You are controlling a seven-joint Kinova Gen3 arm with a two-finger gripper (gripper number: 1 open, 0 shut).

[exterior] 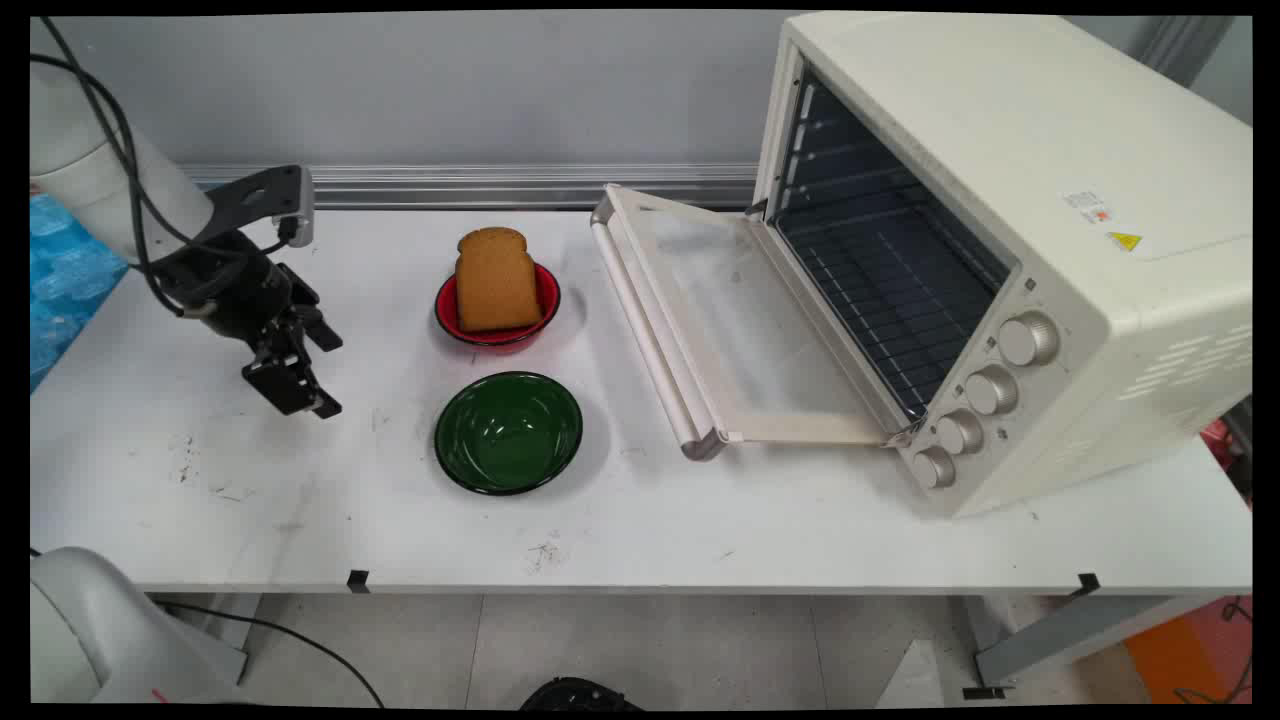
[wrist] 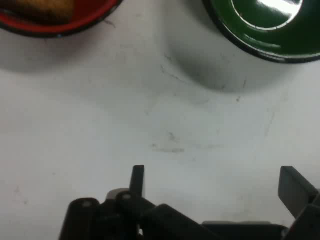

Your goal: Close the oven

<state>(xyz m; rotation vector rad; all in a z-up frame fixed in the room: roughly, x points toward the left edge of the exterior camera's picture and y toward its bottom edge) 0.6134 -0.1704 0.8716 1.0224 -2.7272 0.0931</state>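
Note:
My gripper point(exterior: 333, 377) hangs low over the left part of the white table point(exterior: 700, 530), open and holding nothing. To its right stand two bowls. The red bowl point(exterior: 545, 300) holds a slice of brown bread point(exterior: 495, 280) leaning upright. Nearer the table's front sits an empty green bowl point(exterior: 508, 432), the closest thing to the gripper. In the hand view the gripper point(wrist: 215, 182) spreads its fingers over bare table, with the red bowl point(wrist: 55, 25) at the top left and the green bowl point(wrist: 270, 30) at the top right.
A cream toaster oven point(exterior: 1000, 230) fills the right side, its glass door point(exterior: 720, 330) folded down onto the table toward the bowls, with a wire rack inside. A blue object point(exterior: 60, 280) lies at the left edge.

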